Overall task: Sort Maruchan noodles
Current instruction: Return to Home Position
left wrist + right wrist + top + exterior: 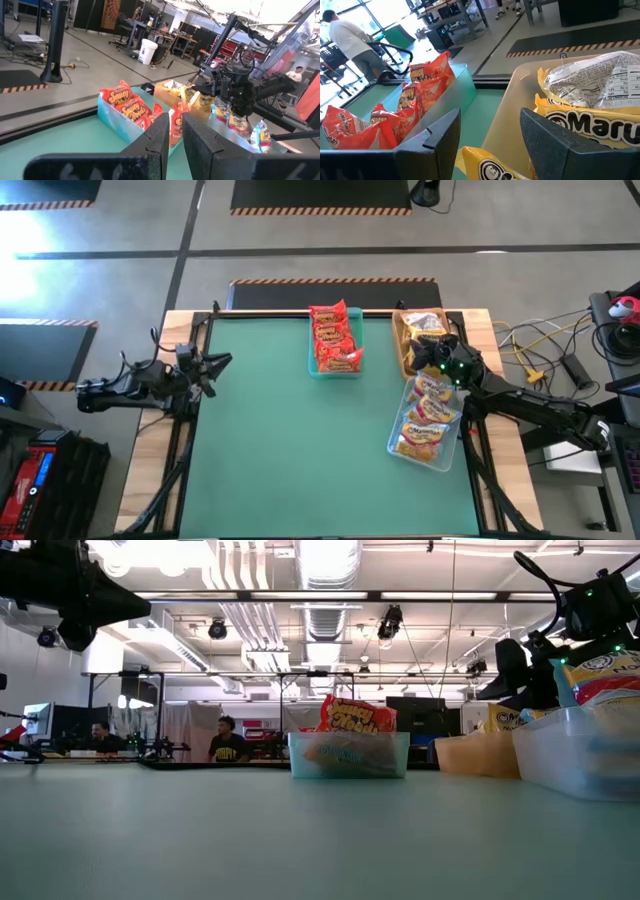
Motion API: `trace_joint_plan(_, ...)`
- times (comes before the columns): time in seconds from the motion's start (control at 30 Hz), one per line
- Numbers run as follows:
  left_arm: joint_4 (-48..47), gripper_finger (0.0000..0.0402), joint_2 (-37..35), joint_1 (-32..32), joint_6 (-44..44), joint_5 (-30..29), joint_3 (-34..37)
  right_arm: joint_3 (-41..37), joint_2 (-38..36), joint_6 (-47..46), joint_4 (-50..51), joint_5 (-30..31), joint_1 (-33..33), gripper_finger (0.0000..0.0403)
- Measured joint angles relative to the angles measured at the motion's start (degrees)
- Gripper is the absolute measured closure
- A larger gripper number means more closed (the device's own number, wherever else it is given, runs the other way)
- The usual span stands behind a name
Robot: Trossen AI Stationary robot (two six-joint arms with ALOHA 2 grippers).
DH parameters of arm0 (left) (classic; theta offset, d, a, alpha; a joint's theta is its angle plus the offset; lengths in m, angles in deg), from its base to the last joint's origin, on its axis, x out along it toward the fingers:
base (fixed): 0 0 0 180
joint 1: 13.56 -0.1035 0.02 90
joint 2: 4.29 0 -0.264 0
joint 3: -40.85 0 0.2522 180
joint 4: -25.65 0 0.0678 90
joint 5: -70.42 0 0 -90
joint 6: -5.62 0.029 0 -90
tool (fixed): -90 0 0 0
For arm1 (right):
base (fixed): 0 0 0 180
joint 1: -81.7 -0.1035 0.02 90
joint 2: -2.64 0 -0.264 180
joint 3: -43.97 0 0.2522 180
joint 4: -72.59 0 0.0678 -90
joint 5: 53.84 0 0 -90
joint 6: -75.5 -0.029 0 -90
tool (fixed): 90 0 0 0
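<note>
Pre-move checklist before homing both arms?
1. Right gripper empty: ok, open, holding nothing.
2. Right gripper clear of bins: not ok, it hangs over the orange bin and its yellow packets.
3. Red packets inside teal bin: ok.
4. Yellow-white packets inside clear bin: ok.
5. Stray packets on table: ok, none seen.
6. Left gripper out of the way: ok, at the table's left edge.
</note>
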Motion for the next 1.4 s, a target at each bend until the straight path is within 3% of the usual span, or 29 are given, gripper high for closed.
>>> trace_joint_plan(0.3,1.5,0.0366,1.9,0.0,-5.7,0.1,5.3,0.0,0.0,-0.3,0.1,-0.2,0.0,0.0211)
trace_joint_plan(0.53,13.1,0.0366,1.8,0.0,-7.1,0.1,13.0,0.0,0.0,-0.3,0.1,-0.2,0.0,0.0211)
trace_joint_plan(0.67,15.1,0.0366,1.6,0.0,-7.7,0.1,15.2,-0.1,0.0,-0.3,0.1,-0.2,0.0,0.0211)
trace_joint_plan(1.4,16.7,0.0366,1.7,0.0,-4.7,0.4,15.7,0.0,0.0,-0.3,0.0,-0.2,0.0,0.0211)
